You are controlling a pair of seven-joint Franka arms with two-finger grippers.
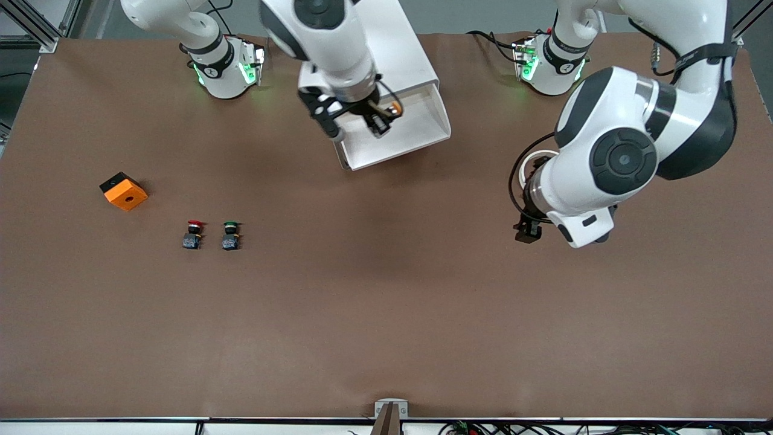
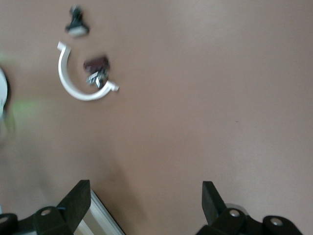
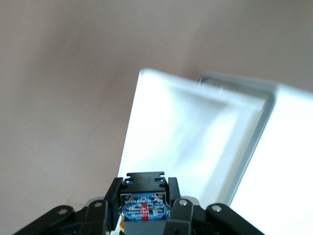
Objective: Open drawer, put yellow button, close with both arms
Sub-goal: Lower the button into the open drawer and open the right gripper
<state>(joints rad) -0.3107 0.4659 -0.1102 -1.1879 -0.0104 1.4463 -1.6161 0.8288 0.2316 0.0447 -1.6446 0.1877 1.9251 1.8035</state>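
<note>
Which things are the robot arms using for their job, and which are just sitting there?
Part of the job:
- drawer, pulled open
- yellow button, held by the shut right gripper over the drawer
- left gripper, open, waiting over bare table

Just lying about:
- red button
- green button
- orange block

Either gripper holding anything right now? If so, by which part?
The right gripper is shut on the yellow button, fingers on its black-and-blue body, over the open drawer. The left gripper is open and holds nothing.
</note>
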